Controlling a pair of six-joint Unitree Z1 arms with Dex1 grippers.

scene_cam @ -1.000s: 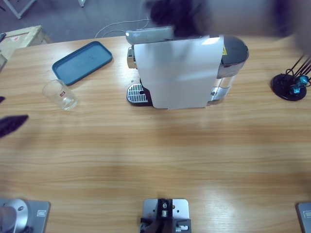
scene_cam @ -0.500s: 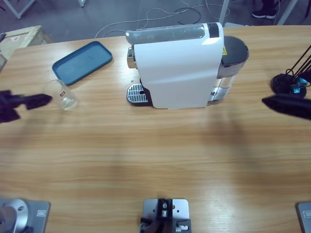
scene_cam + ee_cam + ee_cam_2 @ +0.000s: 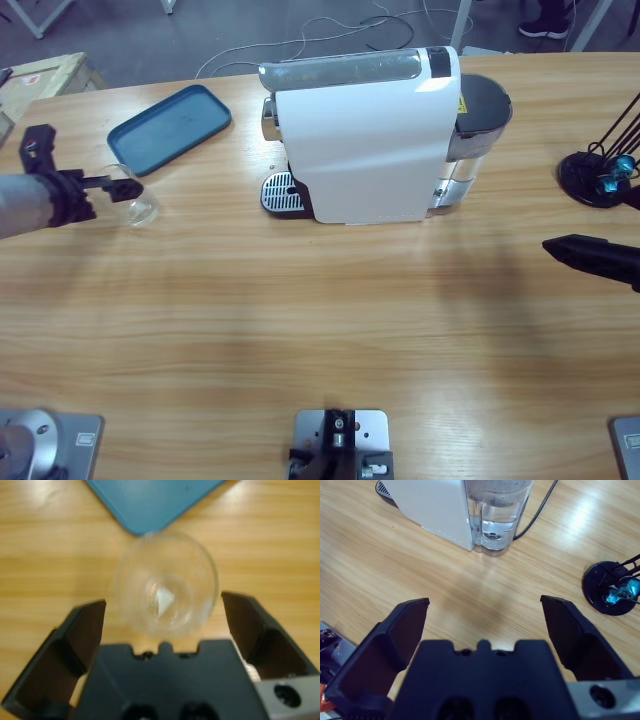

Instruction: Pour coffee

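Nearest the left gripper [image 3: 162, 615], in the left wrist view, the empty glass [image 3: 166, 585] stands upright on the wooden table [image 3: 45, 555], right between the two wide-spread jaws and just ahead of the black gripper body; neither jaw appears to touch it, so nothing is held yet. That placement reads as the approach to a grasp: the glass is bracketed so the jaws can close on its sides. Just beyond its rim lies a corner of the blue tray [image 3: 150, 500]. From above, the left arm comes in low from the left edge, its gripper [image 3: 105, 185] pointing rightward at the glass [image 3: 130, 195], the tray [image 3: 170, 125] lying close behind. Farther along the table stands the white coffee machine [image 3: 365, 140], its drip grate [image 3: 280, 193] facing the glass's side, presumably where the glass must go before coffee can run. The right gripper [image 3: 485, 612] hovers empty with jaws wide apart over bare wood, tilted toward the machine's water tank [image 3: 497, 510] and its cable [image 3: 540, 507]; it enters from the right edge [image 3: 590, 255], waiting clear of the work. Farthest right is a black wire stand [image 3: 598, 170] carrying a blue capsule.
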